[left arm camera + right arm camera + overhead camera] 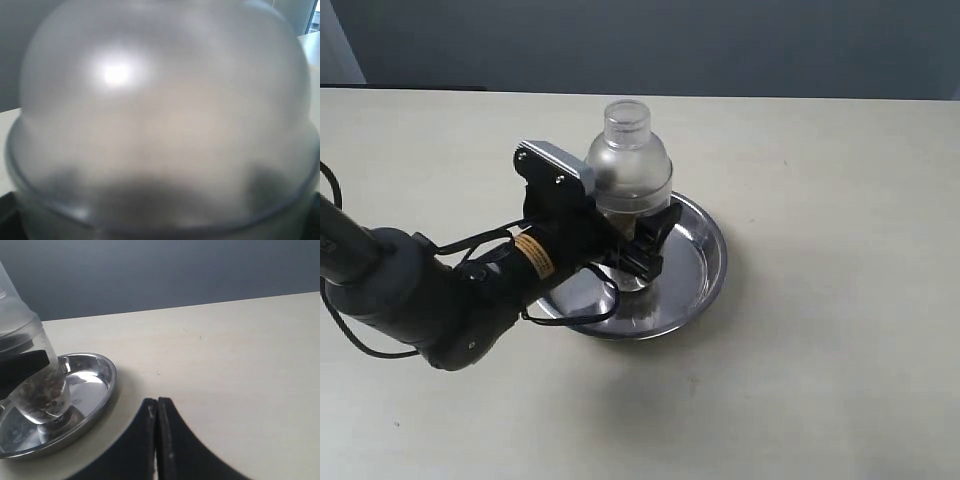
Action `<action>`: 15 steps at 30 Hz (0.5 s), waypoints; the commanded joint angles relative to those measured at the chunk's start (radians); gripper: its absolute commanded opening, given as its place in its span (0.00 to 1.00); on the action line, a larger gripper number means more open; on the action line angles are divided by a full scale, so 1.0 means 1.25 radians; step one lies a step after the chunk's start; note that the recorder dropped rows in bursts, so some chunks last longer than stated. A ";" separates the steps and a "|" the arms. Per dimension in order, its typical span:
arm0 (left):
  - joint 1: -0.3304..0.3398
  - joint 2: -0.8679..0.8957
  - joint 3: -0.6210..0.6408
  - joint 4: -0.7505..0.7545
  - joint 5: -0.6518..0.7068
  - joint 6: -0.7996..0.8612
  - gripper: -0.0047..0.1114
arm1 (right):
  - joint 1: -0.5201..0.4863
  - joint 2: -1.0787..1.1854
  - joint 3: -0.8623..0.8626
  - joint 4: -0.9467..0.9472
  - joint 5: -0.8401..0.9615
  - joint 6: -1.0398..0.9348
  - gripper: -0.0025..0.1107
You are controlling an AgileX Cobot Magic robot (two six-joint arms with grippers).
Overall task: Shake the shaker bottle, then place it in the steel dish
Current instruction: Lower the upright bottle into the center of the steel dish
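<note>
The shaker bottle (630, 165) stands upright over the middle of the steel dish (715, 250), its brownish grains low in the clear body (35, 390). Its base looks to be resting on the dish floor (97, 385), or a hair above it. My left gripper (638, 250) is shut on the bottle's body below the frosted dome; one black finger (22, 367) presses its side. In the left wrist view the frosted dome (165, 125) fills the picture and leaves the fingers showing only at the lower corners. My right gripper (158, 402) is shut on nothing, high over the table beside the dish.
The pale table (820, 380) stretches all round the dish, with a dark wall behind its far edge. My left arm's black body and cables (430, 290) lie on the left side of the table.
</note>
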 commanded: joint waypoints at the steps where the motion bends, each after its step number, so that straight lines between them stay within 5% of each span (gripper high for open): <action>1: 0.000 -0.005 -0.007 -0.011 -0.040 -0.005 0.23 | 0.002 -0.003 0.001 -0.005 -0.005 -0.002 0.02; 15: 0.000 -0.005 -0.007 -0.032 -0.040 -0.003 0.62 | 0.002 -0.003 0.001 -0.005 -0.005 -0.002 0.02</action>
